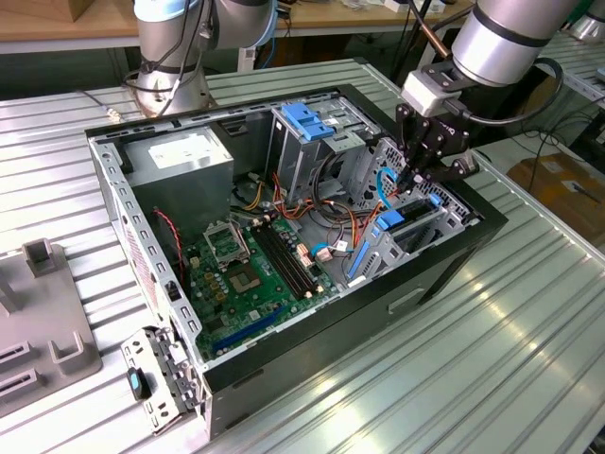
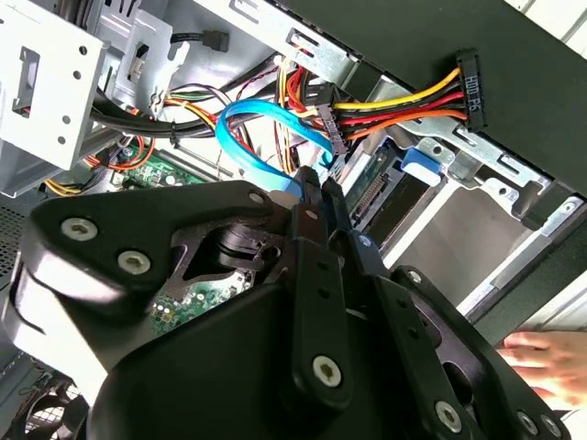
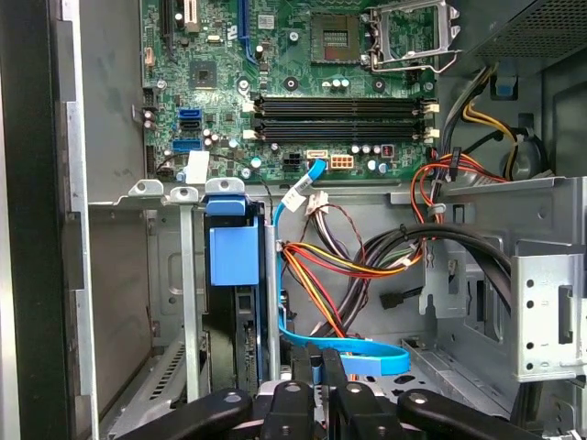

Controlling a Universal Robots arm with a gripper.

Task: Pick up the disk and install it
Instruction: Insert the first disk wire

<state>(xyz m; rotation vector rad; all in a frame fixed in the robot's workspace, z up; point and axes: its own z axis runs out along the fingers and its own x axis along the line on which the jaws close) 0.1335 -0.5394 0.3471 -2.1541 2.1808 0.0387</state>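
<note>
Exterior view: my pincer (image 1: 417, 180) points down into the case (image 1: 312, 331), wrist vertical, arm (image 1: 501, 38) sloping from the exterior view's right. Its fingers pinch the blue cable (image 2: 266, 119). The disk (image 3: 243, 330) stands slotted in the bay just beside. The second wrist view catches a person's hand (image 2: 541, 362) outside the case.

Little text can be read. White label (image 1: 180, 149) on power supply box (image 1: 210, 176), exterior view's upper left: print too small. White tag (image 3: 295, 194) on blue cable (image 3: 311, 173): illegible.
</note>
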